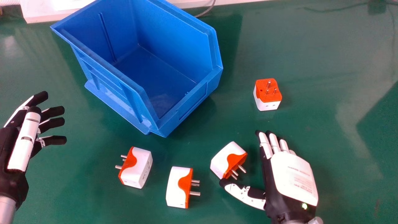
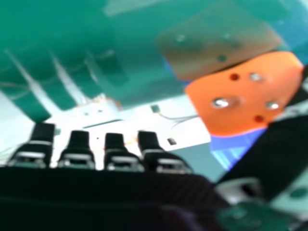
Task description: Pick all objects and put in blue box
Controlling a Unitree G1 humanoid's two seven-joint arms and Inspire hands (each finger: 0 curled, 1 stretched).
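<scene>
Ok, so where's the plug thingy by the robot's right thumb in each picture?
Head view: the plug adapter lies a bit below the middle, by the thumb of the right hand.
Right hand view: the adapter shows its orange face with metal pins, near the thumb.
Shared landmark: that thumb, beside the adapter in both.
</scene>
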